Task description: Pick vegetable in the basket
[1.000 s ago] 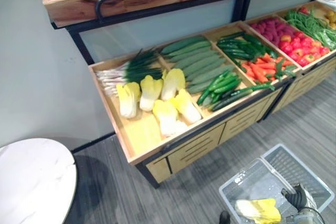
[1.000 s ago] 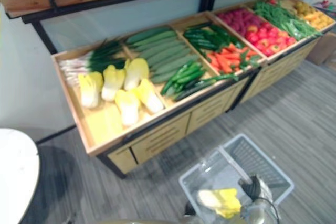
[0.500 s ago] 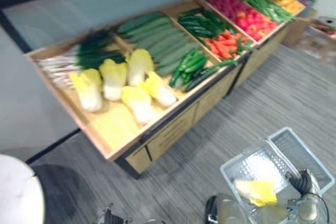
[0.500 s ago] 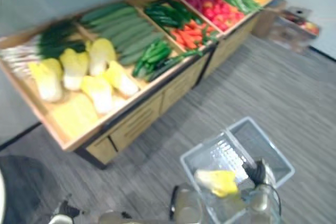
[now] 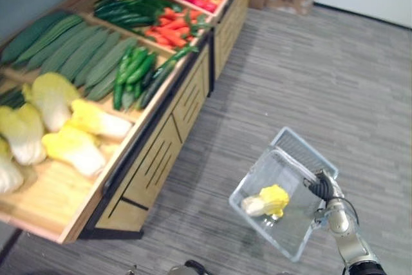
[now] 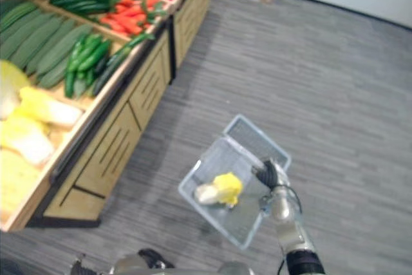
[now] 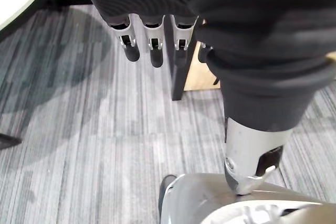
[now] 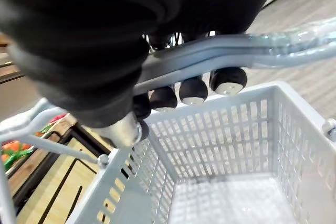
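Beside the front edge of the wooden produce stand [image 5: 154, 152], well apart from it and over the grey striped floor [image 5: 309, 69], the left eye view shows a pale plastic basket [image 5: 257, 175] at the end of the right arm. The right hand [image 5: 320, 188] sits at the basket's far-right rim, where the handle meets it. One yellow-and-white cabbage [image 5: 267, 201] lies inside on the basket's bottom, close to the wall nearest the stand. On the stand, more cabbages [image 5: 77, 149] lie in the near bin, long cucumbers [image 5: 71, 49] in the bin behind them, and carrots [image 5: 170, 27] in a bin further along.

From the right eye view the layout is the same: the cabbage rests inside the basket, white stem end toward the stand, and the dark-covered hand is at the rim on the side away from the stand.

Over bare floor in the left wrist view, the left hand [image 7: 152, 35] hangs with its fingers [image 7: 130, 51] straight and relaxed, holding nothing and touching nothing.

Close up in the right wrist view, the right hand's dark fingertips [image 8: 193, 90] are curled round the basket's grey handle [image 8: 236, 45], clenched on it. The slotted basket wall [image 8: 220, 129] shows below the handle, and a corner of the stand shows past the basket's rim.
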Robot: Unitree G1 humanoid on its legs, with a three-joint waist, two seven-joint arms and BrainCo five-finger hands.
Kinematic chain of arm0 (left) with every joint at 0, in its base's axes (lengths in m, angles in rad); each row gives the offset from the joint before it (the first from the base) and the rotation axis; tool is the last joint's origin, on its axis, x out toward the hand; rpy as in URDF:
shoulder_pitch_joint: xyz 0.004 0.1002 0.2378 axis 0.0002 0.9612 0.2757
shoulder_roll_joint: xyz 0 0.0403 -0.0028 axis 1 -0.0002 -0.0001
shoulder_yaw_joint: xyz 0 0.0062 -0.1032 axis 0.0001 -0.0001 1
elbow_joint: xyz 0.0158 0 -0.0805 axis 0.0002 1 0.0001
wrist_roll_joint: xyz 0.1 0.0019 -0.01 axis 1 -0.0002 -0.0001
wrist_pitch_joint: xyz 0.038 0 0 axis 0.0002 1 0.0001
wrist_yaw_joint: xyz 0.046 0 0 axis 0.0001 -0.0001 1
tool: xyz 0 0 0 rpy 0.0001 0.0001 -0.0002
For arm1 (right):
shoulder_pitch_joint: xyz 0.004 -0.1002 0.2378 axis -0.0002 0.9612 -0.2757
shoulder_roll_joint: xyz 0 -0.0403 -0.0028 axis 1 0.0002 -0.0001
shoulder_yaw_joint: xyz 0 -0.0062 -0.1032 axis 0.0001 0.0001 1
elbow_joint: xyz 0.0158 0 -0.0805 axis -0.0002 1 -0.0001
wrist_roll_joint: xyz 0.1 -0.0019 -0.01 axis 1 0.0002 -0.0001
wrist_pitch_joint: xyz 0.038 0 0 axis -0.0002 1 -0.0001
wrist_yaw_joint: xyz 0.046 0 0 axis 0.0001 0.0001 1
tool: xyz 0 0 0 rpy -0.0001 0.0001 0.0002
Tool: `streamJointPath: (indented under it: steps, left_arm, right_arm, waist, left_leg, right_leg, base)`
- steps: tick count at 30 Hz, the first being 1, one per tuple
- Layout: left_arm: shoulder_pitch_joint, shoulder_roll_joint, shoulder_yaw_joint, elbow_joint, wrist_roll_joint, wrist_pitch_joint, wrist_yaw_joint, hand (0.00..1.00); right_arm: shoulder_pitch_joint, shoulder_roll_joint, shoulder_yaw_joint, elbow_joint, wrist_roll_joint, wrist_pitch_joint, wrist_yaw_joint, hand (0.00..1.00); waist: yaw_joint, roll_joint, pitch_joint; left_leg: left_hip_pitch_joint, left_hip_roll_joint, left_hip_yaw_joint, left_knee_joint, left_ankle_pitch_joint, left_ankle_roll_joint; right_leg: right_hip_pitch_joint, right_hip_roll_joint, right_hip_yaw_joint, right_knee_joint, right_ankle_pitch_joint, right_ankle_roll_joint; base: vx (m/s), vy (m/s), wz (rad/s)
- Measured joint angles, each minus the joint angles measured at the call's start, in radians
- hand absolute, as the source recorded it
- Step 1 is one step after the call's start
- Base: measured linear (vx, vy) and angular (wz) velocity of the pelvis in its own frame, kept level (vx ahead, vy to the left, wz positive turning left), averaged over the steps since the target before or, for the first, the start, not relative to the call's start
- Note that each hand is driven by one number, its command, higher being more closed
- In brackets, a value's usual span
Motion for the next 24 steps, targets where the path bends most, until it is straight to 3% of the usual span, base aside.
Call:
streamJointPath:
  steps: [2,4,6,7,8,9,10,11,12,13,14,15,17,19,20,21,24]
  left_arm:
    - [0.007,-0.025,-0.042,0.0,0.0,-0.002,0.0,0.0]
    - [0.002,-0.052,-0.061,0.001,0.0,0.001,0.013,0.0]
    - [-0.002,-0.02,-0.068,0.008,0.0,0.005,0.013,0.0]
    - [-0.006,-0.017,-0.071,0.008,0.001,0.007,0.017,0.0]
    - [-0.003,-0.019,-0.076,0.007,0.001,0.008,0.018,0.0]
    - [-0.004,-0.019,-0.091,0.005,0.0,0.012,0.026,0.0]
    - [-0.011,-0.027,-0.084,0.012,-0.005,0.014,0.033,0.0]
    - [-0.005,-0.02,-0.067,0.024,-0.014,0.013,0.044,0.0]
    - [-0.021,-0.001,-0.062,0.028,-0.037,0.009,0.045,0.0]
    - [-0.033,-0.02,-0.068,0.038,-0.044,0.009,0.051,0.0]
    - [-0.033,-0.031,-0.067,0.034,-0.047,0.005,0.06,0.0]
    - [-0.023,-0.038,-0.067,0.035,-0.049,-0.001,0.063,0.0]
    - [0.009,-0.051,-0.068,0.036,-0.05,-0.004,0.055,0.0]
    - [0.047,-0.079,-0.068,0.041,-0.051,-0.005,0.052,0.0]
    - [0.056,-0.07,-0.064,0.038,-0.053,-0.005,0.048,0.0]
    - [0.053,-0.072,-0.069,0.034,-0.053,-0.006,0.048,0.0]
    - [0.035,-0.071,-0.069,0.021,-0.053,-0.013,0.047,0.0]
  right_arm:
    - [0.042,-0.037,0.02,0.011,-0.003,0.009,0.001,1.0]
    - [0.05,-0.067,0.024,0.011,-0.004,0.006,0.002,1.0]
    - [0.084,-0.065,0.032,-0.021,-0.003,-0.016,-0.002,1.0]
    - [0.112,-0.063,0.016,-0.019,-0.002,-0.014,-0.002,1.0]
    - [0.132,-0.063,0.01,-0.019,-0.002,-0.012,-0.002,1.0]
    - [0.176,-0.064,-0.008,-0.02,-0.002,-0.01,-0.004,1.0]
    - [0.184,-0.063,-0.03,-0.027,-0.003,-0.012,-0.013,1.0]
    - [0.181,-0.059,-0.03,-0.033,-0.005,-0.013,-0.015,1.0]
    - [0.186,-0.062,-0.037,-0.047,-0.008,-0.011,-0.024,1.0]
    - [0.179,-0.065,-0.053,-0.044,-0.008,0.003,-0.031,1.0]
    - [0.175,-0.066,-0.055,-0.044,-0.008,0.004,-0.035,1.0]
    - [0.168,-0.058,-0.039,-0.044,-0.007,0.004,-0.044,1.0]
    - [0.164,-0.054,-0.009,-0.044,-0.007,0.002,-0.045,1.0]
    - [0.159,-0.048,-0.002,-0.043,-0.007,0.001,-0.045,1.0]
    - [0.159,-0.038,0.0,-0.041,-0.004,0.003,-0.044,1.0]
    - [0.158,-0.044,0.001,-0.044,-0.001,-0.002,-0.044,1.0]
    - [0.137,-0.07,-0.003,-0.044,0.0,-0.003,-0.042,1.0]
  waist:
    - [-0.002,0.039,-0.019]
    - [-0.021,0.075,-0.016]
    - [-0.034,0.046,-0.015]
    - [-0.047,0.066,-0.023]
    - [-0.055,0.062,-0.021]
    - [-0.065,0.053,-0.011]
    - [-0.067,0.061,0.002]
    - [-0.064,0.06,0.002]
    - [-0.059,0.06,0.015]
    - [-0.052,0.053,0.015]
    - [-0.048,0.047,0.017]
    - [-0.039,0.036,0.024]
    - [-0.01,0.022,0.032]
    - [0.003,0.022,0.036]
    - [0.006,0.024,0.032]
    - [0.001,0.004,0.028]
    - [0.003,0.004,0.045]
  left_leg:
    - [0.039,0.02,0.037,-0.021,0.034,-0.014]
    - [0.089,0.058,0.049,-0.032,0.072,-0.03]
    - [0.11,0.103,0.054,0.022,0.082,-0.048]
    - [0.122,0.131,0.038,0.034,0.109,-0.05]
    - [0.135,0.135,0.031,0.034,0.135,-0.044]
    - [0.182,0.134,0.018,0.036,0.206,-0.021]
    - [0.195,0.173,-0.047,0.097,0.259,-0.012]
    - [0.183,0.204,-0.076,0.157,0.275,-0.021]
    - [0.133,0.188,-0.211,0.218,0.218,-0.101]
    - [0.072,0.1,-0.342,0.216,0.14,-0.117]
    - [0.041,0.05,-0.402,0.209,0.123,-0.11]
    - [-0.021,-0.053,-0.544,0.188,0.1,-0.114]
    - [-0.049,-0.142,-0.665,0.12,0.101,-0.116]
    - [-0.047,-0.199,-0.719,-0.011,0.151,-0.098]
    - [-0.025,-0.219,-0.752,-0.044,0.146,-0.106]
    - [-0.029,-0.228,-0.765,-0.047,0.146,-0.106]
    - [-0.066,-0.256,-0.789,-0.039,0.146,-0.105]
  right_leg:
    - [0.0,0.017,0.008,0.017,-0.007,-0.001]
    - [-0.045,0.015,0.021,0.127,-0.061,-0.026]
    - [-0.011,0.055,-0.004,0.014,-0.094,-0.035]
    - [0.003,0.078,-0.008,0.023,-0.104,-0.052]
    - [0.014,0.075,-0.009,0.046,-0.109,-0.062]
    - [0.009,0.037,-0.004,0.166,-0.123,-0.086]
    - [-0.067,0.026,0.031,0.283,-0.177,-0.094]
    - [-0.064,0.052,0.044,0.172,-0.15,-0.115]
    - [-0.062,0.041,0.059,0.171,-0.179,-0.113]
    - [-0.072,0.022,0.104,0.162,-0.179,-0.112]
    - [-0.076,0.017,0.125,0.151,-0.176,-0.109]
    - [-0.074,0.025,0.179,0.115,-0.17,-0.112]
    - [-0.07,0.049,0.257,0.08,-0.156,-0.11]
    - [-0.071,0.075,0.322,0.068,-0.148,-0.092]
    - [-0.074,0.079,0.35,0.044,-0.135,-0.068]
    - [-0.074,0.078,0.357,0.015,-0.12,-0.054]
    - [-0.047,0.075,0.371,-0.132,-0.02,-0.043]
  base:
    - [0.01,-0.206,-0.4]
    - [0.02,-0.213,-0.43]
    - [0.1,-0.326,-0.34]
    - [0.1,-0.228,-0.06]
    - [0.12,-0.209,-0.06]
    - [0.02,-0.203,-0.26]
    - [-0.03,-0.233,-0.48]
    - [-0.13,-0.334,-0.69]
    - [-0.07,-0.244,-0.74]
    - [-0.03,-0.182,-0.74]
    - [0.06,-0.021,-0.99]
    - [0.05,0.005,-0.97]
    - [0.08,0.086,-1.34]
    - [0.13,0.169,-1.15]
    - [0.16,0.142,-0.62]
    - [0.16,0.133,-0.44]
    - [0.16,0.168,-0.23]
